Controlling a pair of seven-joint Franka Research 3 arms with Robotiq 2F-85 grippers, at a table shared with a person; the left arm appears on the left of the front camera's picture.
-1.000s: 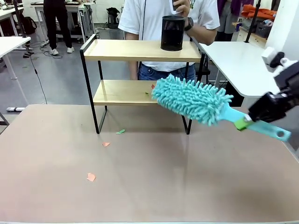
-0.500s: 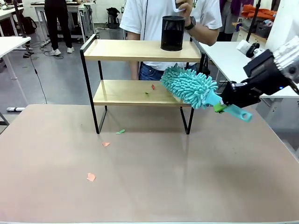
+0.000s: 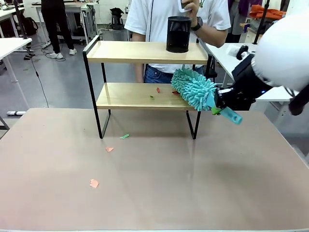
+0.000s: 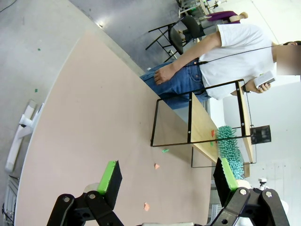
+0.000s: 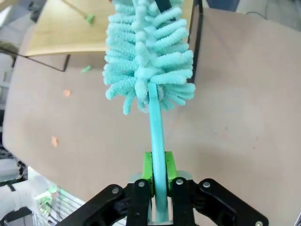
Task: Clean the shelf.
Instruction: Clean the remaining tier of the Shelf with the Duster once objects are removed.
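Your right pincer (image 5: 158, 168) has swung in, pinching the fluffy teal duster's (image 3: 193, 89) smooth handle, head on the wooden shelf (image 3: 130, 95); left pincer (image 4: 168, 176) spread wide.

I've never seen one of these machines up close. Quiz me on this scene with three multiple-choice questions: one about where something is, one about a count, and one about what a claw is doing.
1. Where does the black mesh cup stand?
A. On the top board of the shelf
B. On its lower board
C. On the floor

2. How many paper scraps lie on the table in front of the shelf?
A. One
B. Three
C. Six

3. What is the right gripper doing?
A. Hanging open and empty
B. Shut on the handle of the teal duster
C. Shut on the cup

Answers:
1. A: the cup sits at the right end of the upper board.
2. B: one green scrap and two orange ones show on the tabletop.
3. B: the green pads pinch the handle from both sides.
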